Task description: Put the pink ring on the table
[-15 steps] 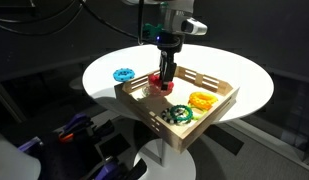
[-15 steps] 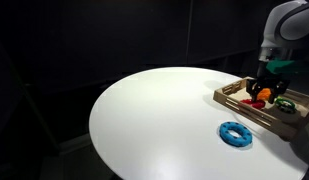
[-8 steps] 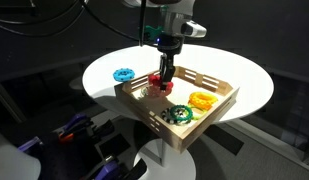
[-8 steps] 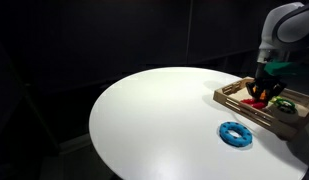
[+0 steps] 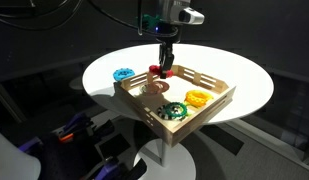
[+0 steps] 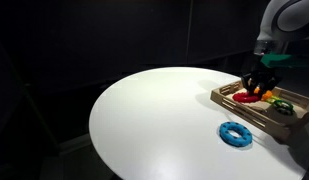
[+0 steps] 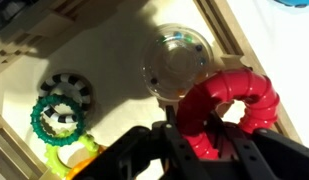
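My gripper [image 7: 194,135] is shut on the pink ring [image 7: 229,105], a red-pink ribbed ring held by its lower arc between the black fingers. In both exterior views the gripper [image 5: 164,68] [image 6: 256,88] hangs over the wooden tray [image 5: 209,108] with the pink ring [image 5: 155,70] [image 6: 244,97] raised off the tray floor, near the tray's far corner. The round white table [image 5: 244,70] [image 6: 154,110] carries the tray.
A blue ring [image 5: 123,74] [image 6: 234,133] lies on the table beside the tray. In the tray are a yellow ring [image 5: 197,98], a green ring [image 5: 174,111] [image 7: 62,110] and a clear round disc [image 7: 175,62]. The tray's slatted walls [image 6: 226,93] stand around the gripper.
The jaws closed on the pink ring, and the gripper rose with it off the tray floor, moving towards the tray's far corner.
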Robot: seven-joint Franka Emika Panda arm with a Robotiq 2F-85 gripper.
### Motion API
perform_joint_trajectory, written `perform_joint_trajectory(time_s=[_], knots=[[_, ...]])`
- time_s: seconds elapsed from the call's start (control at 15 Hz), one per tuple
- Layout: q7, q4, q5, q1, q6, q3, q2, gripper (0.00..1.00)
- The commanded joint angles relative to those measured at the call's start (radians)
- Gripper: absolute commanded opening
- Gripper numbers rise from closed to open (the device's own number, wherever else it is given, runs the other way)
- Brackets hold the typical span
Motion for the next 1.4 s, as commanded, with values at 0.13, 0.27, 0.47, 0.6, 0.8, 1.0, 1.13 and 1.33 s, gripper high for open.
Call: perform_joint_trajectory(time_s=[0.13,0.27,0.47,0.6,0.8,1.0,1.13,1.33], knots=[[-0.022,0.015,0.047,0.033,-0.036,0.023,-0.062,0.1],[-0.043,0.021,0.076,0.045,-0.035,0.036,-0.061,0.1],[-0.086,0.028,0.126,0.065,-0.031,0.059,-0.054,0.1],[-0.112,0.031,0.15,0.08,-0.035,0.075,-0.046,0.1],[-0.136,0.03,0.164,0.103,-0.031,0.098,-0.027,0.1],[-0.131,0.028,0.145,0.124,-0.015,0.116,0.006,0.1],[-0.124,0.027,0.133,0.137,-0.004,0.125,0.031,0.1],[-0.117,0.025,0.118,0.151,0.002,0.129,0.057,0.11]])
